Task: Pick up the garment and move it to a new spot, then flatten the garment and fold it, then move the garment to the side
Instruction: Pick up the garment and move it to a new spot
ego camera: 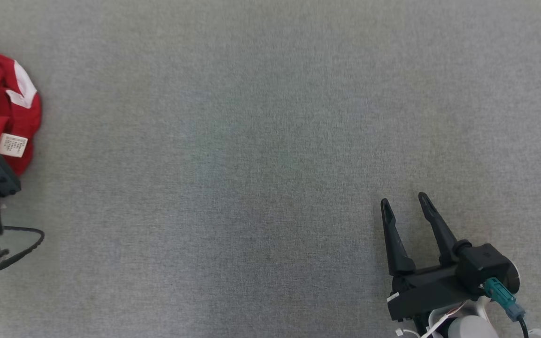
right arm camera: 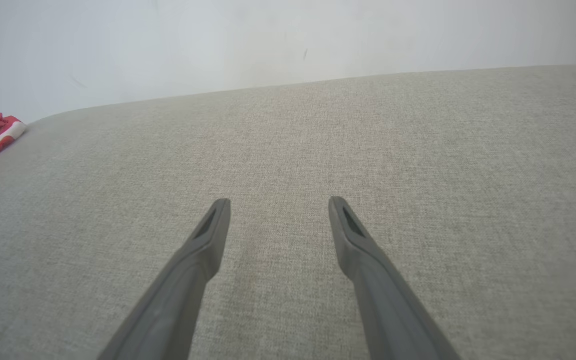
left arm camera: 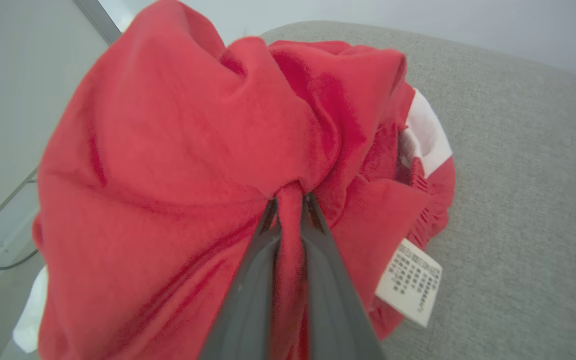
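Red garment (left arm camera: 168, 150) sits bunched at far left edge of head view, on the grey fabric surface (ego camera: 270, 164), w/ white trim (left arm camera: 425, 135) and a care label (left arm camera: 410, 282) showing at right of the heap in left wrist view. Left gripper (left arm camera: 290, 199) has its jaws nearly closed, pinching a narrow ridge of red cloth that runs down btwn the two fingers. Right gripper (ego camera: 404, 198), lower right of head view, has its jaws spread wide w/ nothing in them, over bare surface and well apart from the garment. Step in hand, as I read it: the pick-up and carry to a new spot. To do it well: the pinch looks thin, prob. one small fold only, so lift slow and straight up first, and watch for cloth sliding out of the tips. Raise enough that the hanging bulk clears the surface, else it drags and rolls up worse. Carry toward the open middle, where both arms can reach for flattening. Keep right arm out of the path till set-down.
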Controlling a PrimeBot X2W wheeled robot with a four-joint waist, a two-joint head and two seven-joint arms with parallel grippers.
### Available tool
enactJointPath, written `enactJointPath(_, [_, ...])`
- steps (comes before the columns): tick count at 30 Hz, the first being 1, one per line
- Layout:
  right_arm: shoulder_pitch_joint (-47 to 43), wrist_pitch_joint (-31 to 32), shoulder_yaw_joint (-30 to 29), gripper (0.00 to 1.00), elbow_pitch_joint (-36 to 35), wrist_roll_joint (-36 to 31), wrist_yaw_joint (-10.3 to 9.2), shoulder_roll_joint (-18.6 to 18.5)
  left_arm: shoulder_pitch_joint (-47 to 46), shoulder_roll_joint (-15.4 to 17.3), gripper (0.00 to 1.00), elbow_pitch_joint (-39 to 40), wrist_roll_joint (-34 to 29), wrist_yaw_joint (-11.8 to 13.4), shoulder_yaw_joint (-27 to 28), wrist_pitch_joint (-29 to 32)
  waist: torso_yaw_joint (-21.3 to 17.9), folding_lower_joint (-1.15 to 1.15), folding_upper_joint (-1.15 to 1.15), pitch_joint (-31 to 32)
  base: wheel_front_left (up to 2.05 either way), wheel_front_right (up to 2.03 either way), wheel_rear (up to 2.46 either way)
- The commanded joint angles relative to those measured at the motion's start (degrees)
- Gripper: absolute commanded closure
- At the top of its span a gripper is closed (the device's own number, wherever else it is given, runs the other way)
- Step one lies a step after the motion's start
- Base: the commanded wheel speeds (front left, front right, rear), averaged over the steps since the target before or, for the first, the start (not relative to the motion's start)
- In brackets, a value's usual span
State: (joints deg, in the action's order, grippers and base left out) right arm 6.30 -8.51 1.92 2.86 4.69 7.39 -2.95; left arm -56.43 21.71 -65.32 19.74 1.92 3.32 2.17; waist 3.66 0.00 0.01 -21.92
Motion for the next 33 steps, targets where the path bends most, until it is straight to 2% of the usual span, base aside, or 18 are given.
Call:
enactJointPath(1, [0.2,-0.9,0.2,0.00,1.0,1.0,0.19,0.1,-0.5,0.6,1.00,0.5,-0.8,-0.3,-0.6,0.3,2.5,0.00,-0.01,4.5,0.00,0.00,0.00])
enactJointPath(6, [-0.2,-2.9,0.2,0.00,5.0,3.3,0.19,0.1,-1.5,1.9,1.00,3.5,-2.5,-1.5,-3.0,1.2,4.4,0.00,-0.01,10.4,0.00,0.00,0.00])
enactJointPath(14, [-1.8,-5.4,-1.2,0.00,9.8,6.4,0.19,0.1,-3.3,2.4,1.00,10.7,-4.1,-5.6,-6.6,1.4,5.0,0.00,-0.01,18.8,0.00,0.00,0.00])
enactJointPath(18, [-2.3,-6.2,-2.6,0.00,11.3,7.3,0.19,0.1,-4.3,-0.3,1.00,16.1,-3.1,-7.4,-8.4,1.6,3.6,0.00,-0.01,22.2,0.00,0.00,0.00])
enactJointPath(24, [-2.9,-6.6,-5.1,0.00,12.0,6.1,0.19,0.1,-3.2,-6.0,1.00,25.7,-2.3,-8.8,-13.1,2.1,-0.2,0.00,-0.01,24.5,0.00,0.00,0.00])
enactJointPath(27, [-2.8,-6.6,-5.5,0.00,11.9,5.4,0.19,0.1,-1.4,-9.6,1.00,30.1,-1.7,-8.9,-16.1,2.3,-2.9,0.00,-0.01,25.0,0.00,0.00,0.00])
enactJointPath(33, [-2.0,-6.4,-4.8,0.00,11.3,4.8,0.19,0.1,2.3,-13.7,1.00,36.3,0.4,-9.3,-20.6,3.3,-9.7,0.00,-0.01,24.2,0.00,0.00,0.00])
